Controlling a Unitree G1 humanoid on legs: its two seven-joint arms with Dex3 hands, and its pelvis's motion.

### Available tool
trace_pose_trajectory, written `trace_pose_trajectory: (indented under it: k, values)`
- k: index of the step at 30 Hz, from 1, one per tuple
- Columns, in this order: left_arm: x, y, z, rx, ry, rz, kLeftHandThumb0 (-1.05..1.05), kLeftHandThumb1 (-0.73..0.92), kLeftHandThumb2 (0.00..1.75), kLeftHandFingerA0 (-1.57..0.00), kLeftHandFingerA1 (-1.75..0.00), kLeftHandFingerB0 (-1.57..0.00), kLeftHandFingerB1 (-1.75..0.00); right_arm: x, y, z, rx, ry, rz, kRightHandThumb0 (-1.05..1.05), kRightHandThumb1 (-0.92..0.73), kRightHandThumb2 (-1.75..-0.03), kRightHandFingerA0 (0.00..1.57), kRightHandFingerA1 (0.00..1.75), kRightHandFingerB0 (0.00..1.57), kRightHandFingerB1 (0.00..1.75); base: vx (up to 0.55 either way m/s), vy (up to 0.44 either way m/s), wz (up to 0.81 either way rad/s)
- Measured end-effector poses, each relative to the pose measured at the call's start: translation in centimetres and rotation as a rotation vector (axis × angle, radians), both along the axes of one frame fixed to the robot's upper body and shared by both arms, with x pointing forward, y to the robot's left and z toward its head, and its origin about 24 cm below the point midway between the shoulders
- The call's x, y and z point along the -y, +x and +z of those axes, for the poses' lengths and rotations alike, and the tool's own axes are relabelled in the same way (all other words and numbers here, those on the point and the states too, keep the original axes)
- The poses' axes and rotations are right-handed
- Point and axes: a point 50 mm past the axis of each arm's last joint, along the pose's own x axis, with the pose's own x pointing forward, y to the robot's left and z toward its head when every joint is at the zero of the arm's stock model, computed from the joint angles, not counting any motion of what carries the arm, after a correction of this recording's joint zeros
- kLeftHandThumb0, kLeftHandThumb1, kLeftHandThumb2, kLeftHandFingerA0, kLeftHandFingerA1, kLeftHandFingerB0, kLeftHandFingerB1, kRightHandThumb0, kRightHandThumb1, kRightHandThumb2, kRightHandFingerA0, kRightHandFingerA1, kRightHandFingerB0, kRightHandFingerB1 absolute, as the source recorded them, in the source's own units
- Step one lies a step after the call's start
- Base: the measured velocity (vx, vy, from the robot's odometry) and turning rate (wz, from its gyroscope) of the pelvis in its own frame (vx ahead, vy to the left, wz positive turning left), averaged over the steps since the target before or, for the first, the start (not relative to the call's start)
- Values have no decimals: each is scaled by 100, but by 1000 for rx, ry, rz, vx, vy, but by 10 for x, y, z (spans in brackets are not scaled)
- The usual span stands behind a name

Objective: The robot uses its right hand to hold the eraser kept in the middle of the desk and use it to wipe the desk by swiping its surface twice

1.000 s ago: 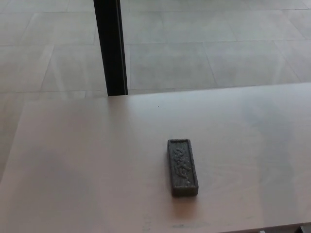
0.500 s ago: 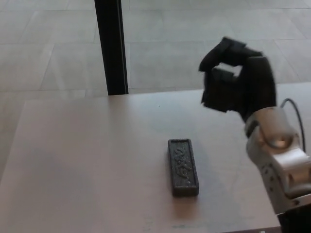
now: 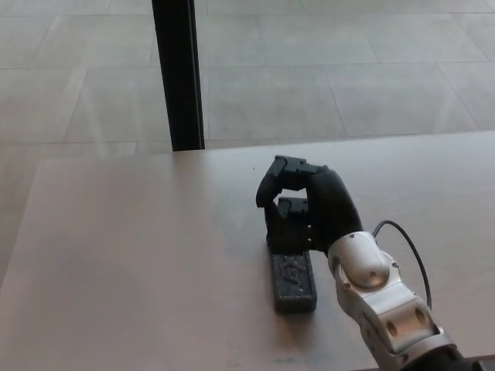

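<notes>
The dark grey eraser lies lengthwise near the middle of the pale desk. Its near half shows; its far end is hidden under my right hand. That hand reaches in from the lower right and is low over the eraser's far end. Its curled fingers sit above the thumb with a gap between them, so it is open. I cannot tell whether it touches the eraser. My left hand does not show.
A black vertical post stands just behind the desk's far edge, left of centre. Grey tiled floor lies beyond. A thin black cable loops off my right wrist.
My right hand has dropped from above the desk's right side, moving left and down to above the eraser's far end. The eraser lies where it was.
</notes>
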Motion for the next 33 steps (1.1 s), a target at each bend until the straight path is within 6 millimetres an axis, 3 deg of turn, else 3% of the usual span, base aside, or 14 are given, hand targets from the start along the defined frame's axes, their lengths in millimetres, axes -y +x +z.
trace_pose_trajectory:
  k: [2,3,4,7,10,16,20,25,29,31,33]
  values:
    - [0,1,1,3,1,-2,-65,70,61,-55,-96,-55,-76,2,-1,-6,-8,-11,-5,-22,-49,-118,101,175,76,175,0,0,0]
    - [0,1,1,4,2,-4,-66,70,60,-54,-96,-54,-77,2,-1,-7,-10,-12,-8,-34,-52,-115,124,143,107,134,0,0,0]
    - [0,1,1,4,3,-7,-66,70,60,-54,-99,-54,-79,3,-2,-9,-12,-13,-12,-22,-50,-125,98,175,80,174,0,0,0]
    - [0,3,2,12,6,-12,-66,70,60,-54,-96,-55,-77,6,-2,-13,-15,-23,-21,-22,-50,-126,96,175,78,175,0,0,0]
    - [0,5,3,18,6,-15,-67,70,60,-57,-95,-57,-77,9,-2,-15,-16,-36,-31,-17,-41,-140,99,175,78,175,0,0,0]
    - [1,10,4,28,10,-25,-66,71,60,-54,-94,-52,-76,10,-6,-29,-48,-44,-38,-17,-38,-142,100,175,81,175,0,0,0]
    - [1,12,4,33,7,-24,-67,71,60,-51,-93,-51,-78,10,-7,-34,-54,-57,-39,-17,-45,-135,100,175,79,175,0,0,0]
    - [1,13,5,44,5,-23,-67,71,60,-52,-92,-51,-77,12,-13,-46,-85,-56,-46,-15,-43,-142,96,175,80,175,0,0,0]
    - [1,14,5,49,5,-21,-67,71,61,-54,-93,-50,-76,14,-18,-53,-73,-100,-37,-17,-48,-129,89,175,78,169,0,0,0]
    - [1,14,5,51,5,-22,-67,71,61,-55,-94,-52,-76,15,-20,-56,-54,-130,-25,-19,-50,-125,93,175,80,166,0,0,0]
    - [1,14,5,52,5,-21,-68,71,61,-55,-96,-50,-78,17,-22,-58,-31,-171,-12,-19,-46,-134,97,175,81,168,0,0,0]
